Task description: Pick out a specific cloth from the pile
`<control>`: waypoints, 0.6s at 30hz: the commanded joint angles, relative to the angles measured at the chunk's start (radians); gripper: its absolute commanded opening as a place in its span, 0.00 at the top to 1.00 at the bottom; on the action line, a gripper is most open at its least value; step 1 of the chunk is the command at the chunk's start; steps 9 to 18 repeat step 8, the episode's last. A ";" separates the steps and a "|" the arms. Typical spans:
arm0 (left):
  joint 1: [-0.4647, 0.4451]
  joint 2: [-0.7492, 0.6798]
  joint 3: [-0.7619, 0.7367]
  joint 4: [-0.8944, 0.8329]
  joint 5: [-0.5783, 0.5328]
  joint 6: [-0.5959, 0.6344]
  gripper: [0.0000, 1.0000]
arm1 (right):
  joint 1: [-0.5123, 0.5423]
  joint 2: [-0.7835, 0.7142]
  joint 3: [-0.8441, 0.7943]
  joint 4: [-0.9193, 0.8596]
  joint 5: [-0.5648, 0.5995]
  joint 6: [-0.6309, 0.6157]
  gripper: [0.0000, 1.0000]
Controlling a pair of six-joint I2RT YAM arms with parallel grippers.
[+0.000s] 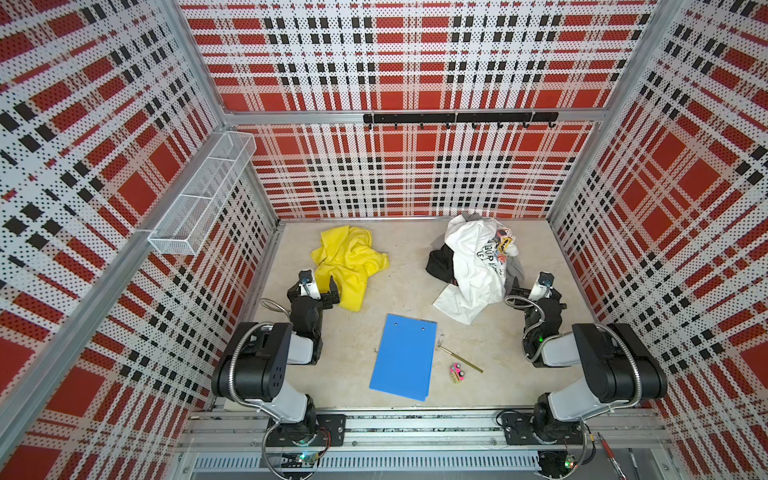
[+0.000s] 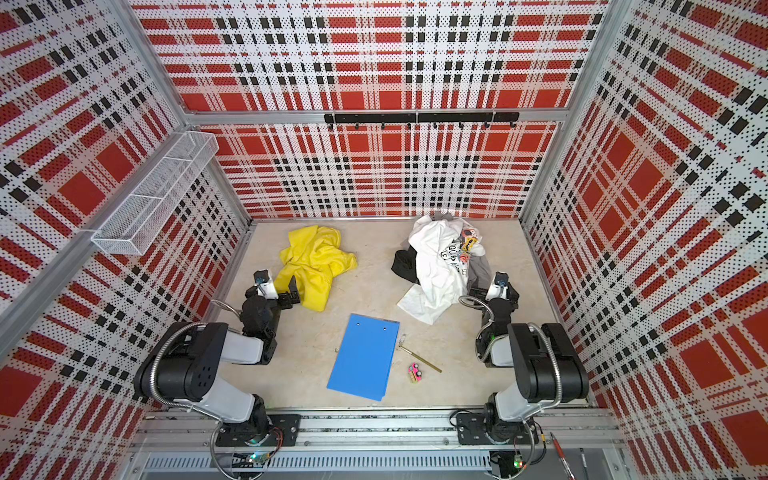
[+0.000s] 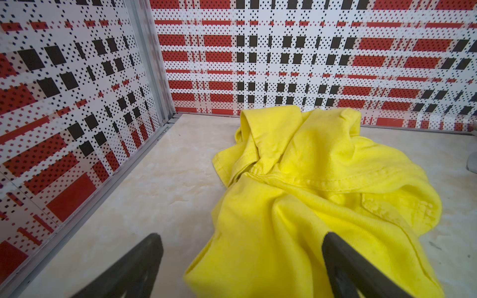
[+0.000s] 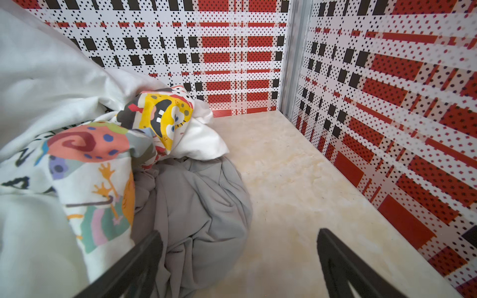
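Now the left gripper (image 3: 241, 236) hovers, jaws wide apart, over the yellow cloth (image 1: 347, 259) (lying well apart from the pile (image 1: 473, 266)); the right gripper (image 4: 238, 232) gapes empty beside that pile.

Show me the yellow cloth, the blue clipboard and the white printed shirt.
yellow cloth (image 1: 347, 259), in a top view, on its crumpled middle.
blue clipboard (image 1: 403, 359), in a top view, on the middle of its board.
white printed shirt (image 1: 463, 245), in a top view, on its plain white fold.

Illegible black lettering, white printed shirt (image 1: 473, 276) atop pile (image 1: 441, 264)
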 commanded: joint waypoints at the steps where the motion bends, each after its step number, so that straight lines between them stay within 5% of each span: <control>1: -0.004 0.002 0.017 0.016 -0.005 0.010 0.01 | 0.005 0.004 0.015 0.048 -0.004 -0.016 0.00; 18: -0.003 0.001 0.019 0.014 -0.003 0.010 0.01 | 0.005 0.006 0.015 0.052 -0.005 -0.016 0.00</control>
